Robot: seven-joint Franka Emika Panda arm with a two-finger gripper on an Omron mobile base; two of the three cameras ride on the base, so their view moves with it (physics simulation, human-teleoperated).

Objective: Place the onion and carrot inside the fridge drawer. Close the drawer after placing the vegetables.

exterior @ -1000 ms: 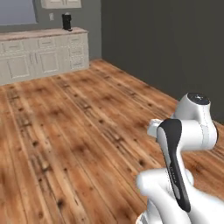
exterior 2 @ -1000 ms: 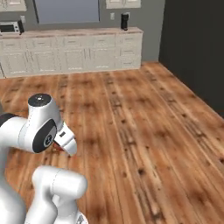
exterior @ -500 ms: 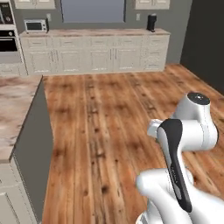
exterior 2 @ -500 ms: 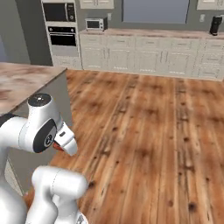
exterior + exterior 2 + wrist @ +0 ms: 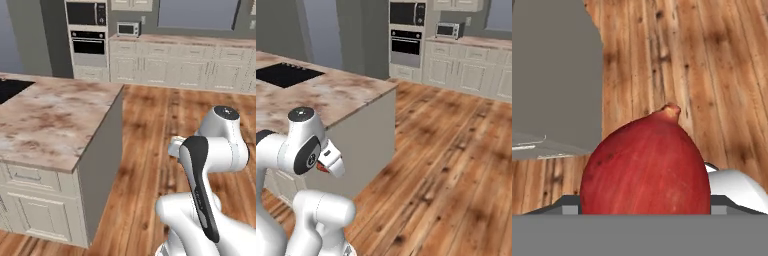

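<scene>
A red onion (image 5: 646,162) is clamped between the jaws of the gripper (image 5: 646,207) — carried above the wooden floor (image 5: 712,75), with the grey island side (image 5: 554,75) seen to its left.

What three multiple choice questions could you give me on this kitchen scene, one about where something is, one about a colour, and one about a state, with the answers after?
1. Where is the black cooktop?
A. Set in the marble island top
B. On the wood floor
C. Under the microwave on the back counter

2. What colour is the onion seen in the hand view?
A. White
B. Dark red
C. Green

3. What is the state of the onion?
A. Lying loose on the floor
B. Resting on the island
C. Held at the hand, above the wood floor

Answers:
1 A: the dark panel sits flush in the island surface.
2 B: its skin is deep red with a pale tip.
3 C: it sits right against the hand camera with floorboards far behind it.
</scene>
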